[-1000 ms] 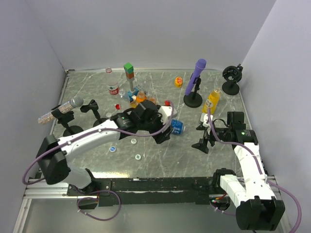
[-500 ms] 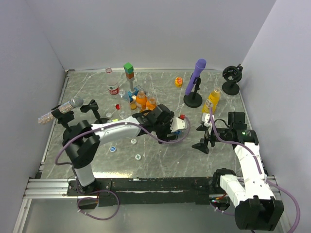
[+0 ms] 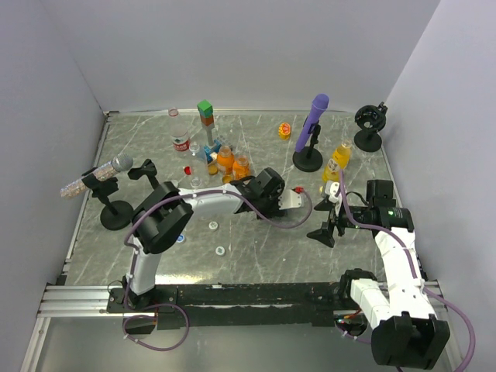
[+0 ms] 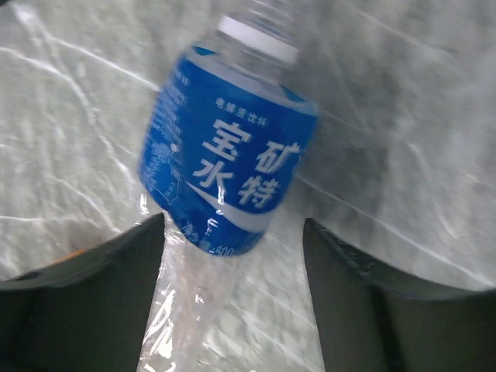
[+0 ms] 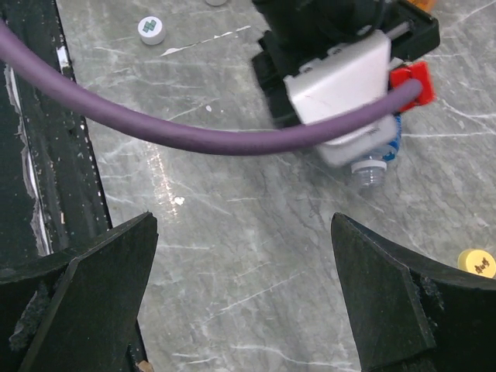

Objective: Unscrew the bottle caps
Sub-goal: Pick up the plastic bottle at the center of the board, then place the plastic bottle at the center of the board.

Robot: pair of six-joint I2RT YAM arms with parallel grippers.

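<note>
My left gripper reaches to the middle right of the table and is closing on the clear lower part of a squat blue-labelled bottle. The fingers stand either side of it. In the right wrist view the bottle's neck pokes out under the left wrist, threads bare, with no cap on it. My right gripper is open and empty, a short way right of the bottle, with bare table between its fingers. Loose caps lie on the table: white, white, blue, red.
Several small bottles cluster at the back middle by stacked green and orange blocks. A yellow juice bottle and a purple microphone stand behind the right gripper. A yellow cap lies nearby. Black stands are at the left.
My left arm has stretched to the right, coming down over the blue-labelled bottle. The right arm has hardly moved.
</note>
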